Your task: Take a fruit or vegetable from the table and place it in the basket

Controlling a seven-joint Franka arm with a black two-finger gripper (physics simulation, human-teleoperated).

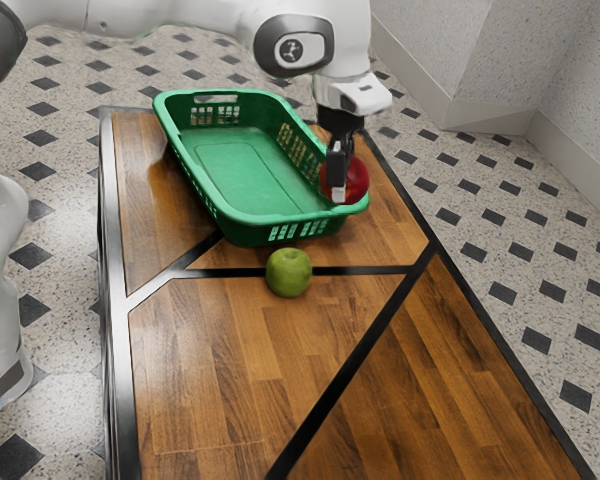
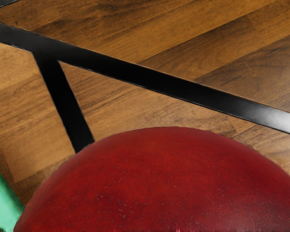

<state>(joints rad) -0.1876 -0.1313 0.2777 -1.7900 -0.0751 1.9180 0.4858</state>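
Gripping the red fruit point(image 1: 358, 180), the one black pincer point(image 1: 340, 190) holds it up beside the rim of the one green basket point(image 1: 270, 218), at the end nearer the green apple, toward the exterior view's right; whether any of it hangs over the opening cannot be told. Two pieces of produce show in all: this held one, and a single green apple point(image 1: 289, 273) resting on the tabletop point(image 1: 220, 350), just outside the basket. The red fruit is round and smooth-skinned, finely speckled with pale dots in the wrist view. The apple is squat and rounded, lightly glossy, its short stem upward. The basket looks like plastic, rectangular with rounded corners, a smooth floor and slotted walls. Warm wood planks make up the tabletop, crossed by flat black strips point(image 1: 350, 378). Being nearly a ball, the red fruit shows no clear long axis, and which way its stem end points cannot be told; the basket's long axis slants across the exterior view, from upper left to lower right.
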